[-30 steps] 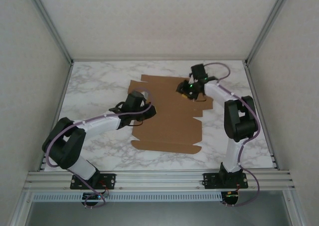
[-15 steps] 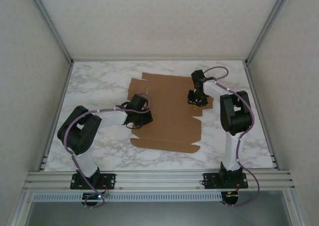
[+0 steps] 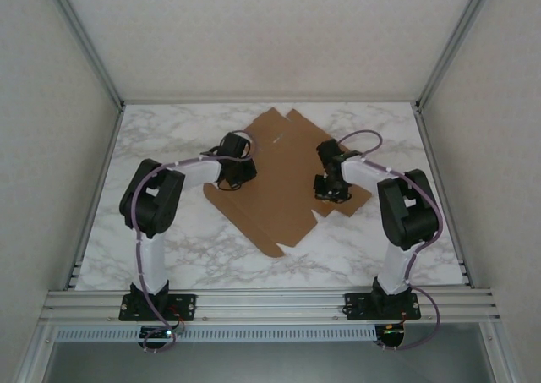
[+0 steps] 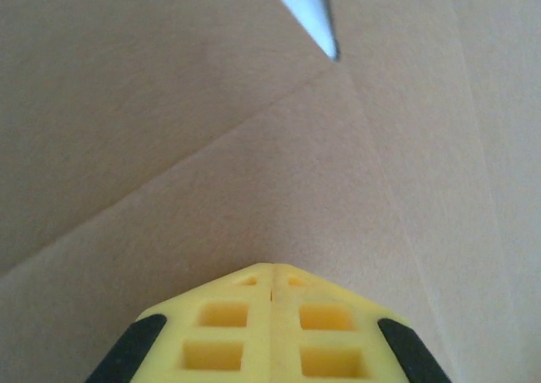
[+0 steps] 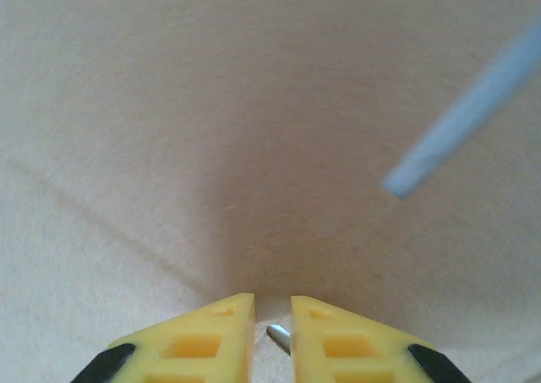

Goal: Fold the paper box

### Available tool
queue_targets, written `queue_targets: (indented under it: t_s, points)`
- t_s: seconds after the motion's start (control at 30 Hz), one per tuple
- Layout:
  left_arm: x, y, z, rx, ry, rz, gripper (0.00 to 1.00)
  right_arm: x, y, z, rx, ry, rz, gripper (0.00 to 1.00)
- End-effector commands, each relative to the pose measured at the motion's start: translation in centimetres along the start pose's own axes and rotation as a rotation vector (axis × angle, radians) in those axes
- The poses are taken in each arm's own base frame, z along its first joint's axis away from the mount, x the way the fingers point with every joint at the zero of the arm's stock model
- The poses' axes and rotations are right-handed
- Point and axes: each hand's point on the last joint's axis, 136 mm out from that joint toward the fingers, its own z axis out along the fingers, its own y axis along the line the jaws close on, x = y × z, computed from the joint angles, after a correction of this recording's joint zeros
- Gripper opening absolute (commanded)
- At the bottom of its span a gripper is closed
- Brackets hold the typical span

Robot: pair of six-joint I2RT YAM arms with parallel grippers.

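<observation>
The paper box (image 3: 283, 159) lies flat and turned diagonally on the marble table, a brown creased blank far wider than either gripper. My left gripper (image 3: 240, 174) is down on its left part. In the left wrist view the yellow fingertips (image 4: 272, 268) are shut tight together with nothing between them, right over the cardboard (image 4: 211, 146). My right gripper (image 3: 331, 188) is down on the box's right part. Its jaws (image 5: 272, 300) stand a narrow gap apart against the cardboard (image 5: 254, 104), and a small grey sliver shows between them.
The white marble table (image 3: 169, 138) is ringed by aluminium posts, pale walls and a rail (image 3: 270, 303) at the near edge. Bare table lies left, right and in front of the box. Grey-blue slivers show through cuts in the cardboard (image 4: 308, 11) (image 5: 461, 125).
The box has swung from lying square to lying diagonally. My left gripper moved toward the far side, and the right gripper moved slightly nearer, its jaws narrower than a second ago.
</observation>
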Motion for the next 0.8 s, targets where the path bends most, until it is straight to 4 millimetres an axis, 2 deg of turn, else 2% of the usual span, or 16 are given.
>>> queue_targets:
  t_s: [0.0,0.13,0.17,0.23,0.27,0.33,0.4,0.47,0.53,0.63,0.73,0.77]
  points:
    - [0.0,3.0,2.2,-0.135,0.036,0.033,0.0,5.1,4.8,0.4,-0.109,0.138,-0.065,0.21]
    - [-2.8,1.6,2.4,-0.134,-0.006,0.076,0.0,8.3,11.8,1.1,-0.331,0.222,-0.115,0.28]
    - [-3.6,1.0,2.3,-0.126,-0.02,0.084,0.0,8.5,13.6,1.0,-0.403,0.232,-0.122,0.29]
    - [-5.3,-0.2,1.3,-0.104,-0.061,0.094,0.0,8.3,16.6,0.0,-0.512,0.226,-0.136,0.37]
    - [-5.8,-0.8,0.8,-0.093,-0.076,0.102,0.0,7.8,17.2,-0.6,-0.53,0.204,-0.144,0.41]
    - [-7.1,-1.8,-1.0,-0.075,-0.123,0.119,0.0,5.9,17.5,-3.5,-0.555,0.093,-0.169,0.58]
    - [-7.4,-2.4,-2.6,-0.05,-0.149,0.128,0.02,4.0,16.5,-6.2,-0.534,0.0,-0.18,0.74]
    - [-6.9,-3.1,-3.9,-0.001,-0.152,0.131,0.04,2.2,14.4,-8.5,-0.466,-0.073,-0.194,0.79]
    - [-5.8,-3.4,-4.7,0.055,-0.137,0.113,0.05,0.1,10.9,-10.0,-0.388,-0.163,-0.166,0.82]
    - [-3.6,-3.6,-4.6,0.141,-0.091,0.085,0.07,-2.8,5.2,-10.7,-0.314,-0.205,-0.055,0.8]
    - [-1.6,-3.7,-3.7,0.166,-0.047,0.101,0.07,-4.9,0.4,-9.9,-0.191,-0.195,0.003,0.81]
    - [-1.3,-3.6,-3.3,0.162,-0.037,0.104,0.07,-5.4,-0.6,-9.5,-0.159,-0.18,0.014,0.81]
